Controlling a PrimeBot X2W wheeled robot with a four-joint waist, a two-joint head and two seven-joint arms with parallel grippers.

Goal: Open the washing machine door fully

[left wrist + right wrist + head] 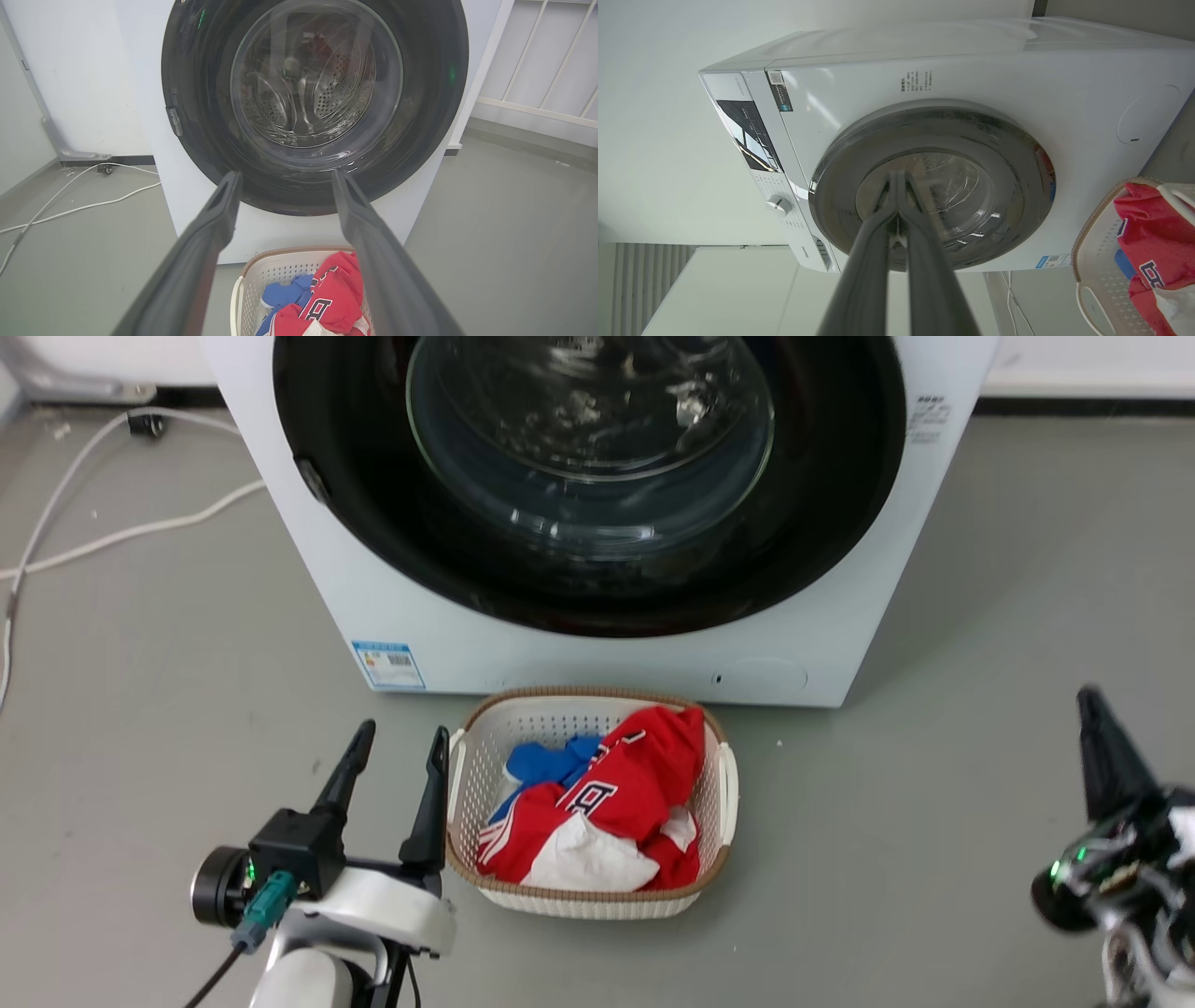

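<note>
Left claw (402, 733) spread apart, low beside basket (467, 784), pointed at washing machine door (588, 523), likely for reaching its edge; right claw (1088, 700) pressed together, aside. Door shut flush on washing machine (579, 663).

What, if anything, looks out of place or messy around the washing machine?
Nothing is spilled or damaged. The washing machine door sits shut. The clothes lie heaped in the basket close before the washing machine, and white cables trail loose across the floor on the robot's left.
</note>
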